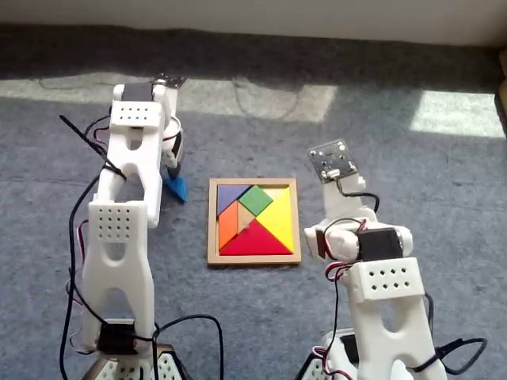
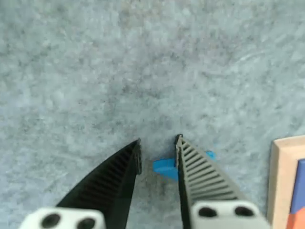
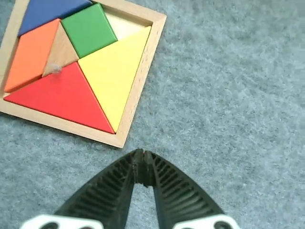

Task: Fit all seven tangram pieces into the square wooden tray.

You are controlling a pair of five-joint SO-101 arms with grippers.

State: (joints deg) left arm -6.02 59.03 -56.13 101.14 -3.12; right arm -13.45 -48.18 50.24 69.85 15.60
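Just off the left side of the square wooden tray [image 1: 253,260], a blue tangram piece [image 2: 164,168] is seen lying on the grey carpet [image 1: 396,166], partly hidden by one finger of the left gripper [image 2: 158,145]. Its fingers are held apart, and carpet shows between one of them and the piece. The tray is filled with blue, green, yellow, red and orange pieces plus two pale wood-coloured patches, and near its corner the right gripper [image 3: 143,160] is poised over bare carpet, its fingers pressed together on nothing.
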